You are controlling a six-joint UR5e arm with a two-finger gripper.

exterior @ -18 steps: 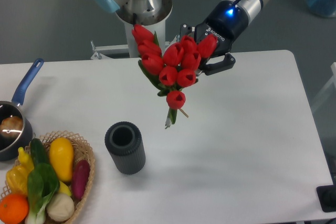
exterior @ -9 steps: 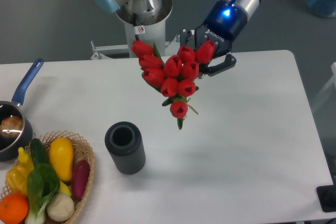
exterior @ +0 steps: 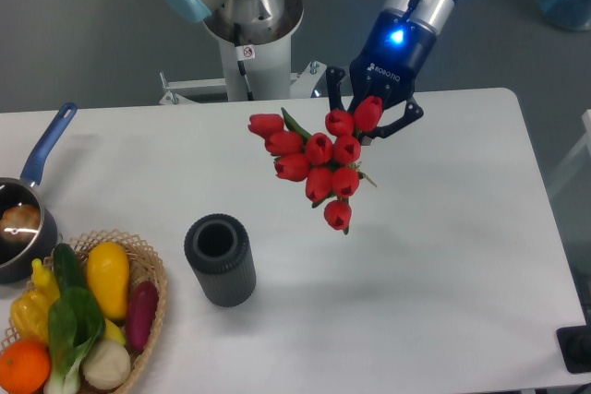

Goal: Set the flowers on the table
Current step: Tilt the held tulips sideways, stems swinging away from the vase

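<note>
The claw [exterior: 369, 117] hung above the far middle of the table [exterior: 443, 228], closed on the flowers [exterior: 319, 165], its dark fingers showing on either side of the upper buds; the stems themselves were hidden behind the red heads, so exactly where the grip sat on them could not be told. The bunch was in the air, clear of the table, the buds fanned toward the left and near side and one bud hanging lowest; a green leaf stuck out at the top.

To the near left, well apart from the bunch, stood a dark vase [exterior: 220, 259], upright and with nothing in it; further left at the near edge sat a wicker basket [exterior: 148, 269] of vegetables, and beyond it a pot with a blue handle [exterior: 48, 147].

The flowers were not yet set down; my judgement is that the lowering was the step in hand. The risk lay in the release: let go from this height, the bunch could drop head first, bruise the buds or scatter; a loose hold on hidden stems might let it slip early; a descent drifting left could knock the vase over.
</note>
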